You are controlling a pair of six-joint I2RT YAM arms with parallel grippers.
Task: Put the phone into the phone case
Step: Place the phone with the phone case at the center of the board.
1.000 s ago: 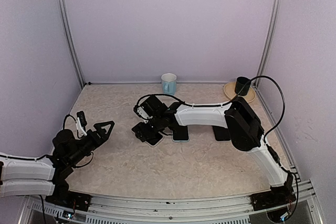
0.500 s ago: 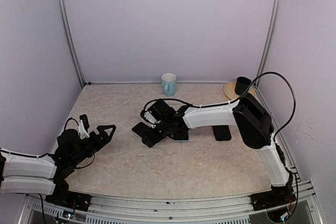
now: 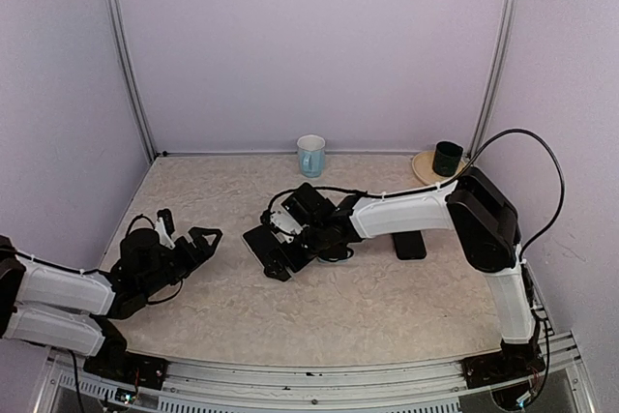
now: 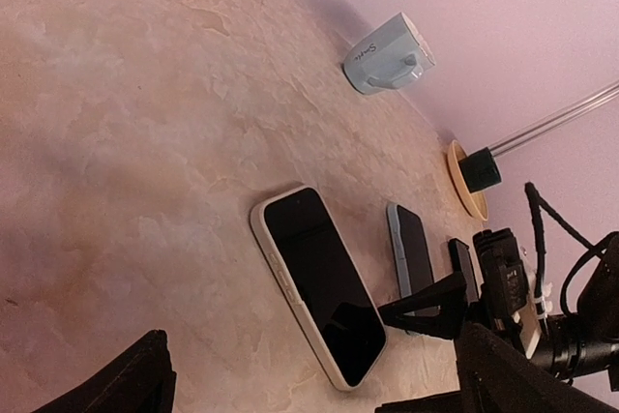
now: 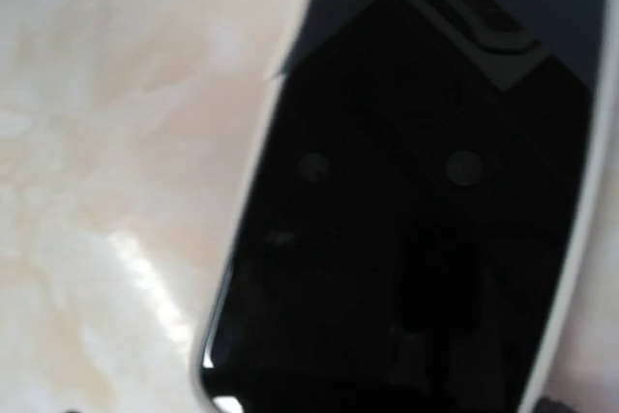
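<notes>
Lying flat on the tabletop (image 3: 377,311), screen up, the phone (image 4: 324,287) sits a little left of centre; a pale phone case (image 4: 283,276) shows as a rim all round its black glass, so the phone appears seated in it. The right claw (image 3: 277,260) hangs just over the phone's near end, reached across from the right side; its fingers stand wide and hold nothing, though I cannot tell whether a tip touches the case. The right wrist view is filled by the dark screen and its pale edge, with marbled tabletop to the left. The left claw (image 3: 200,237) is well apart from the phone, out to the left, pointing towards it; its fingers are spread wide and hold nothing. Just beyond the phone, partly under the right arm, lies a dark slab with a blue edge (image 4: 411,258); another black slab (image 3: 409,244) lies further right. Near the back wall stands a pale blue mug (image 3: 310,154); in the far right corner a dark cup (image 3: 447,157) sits on a wooden plate (image 3: 424,169).
</notes>
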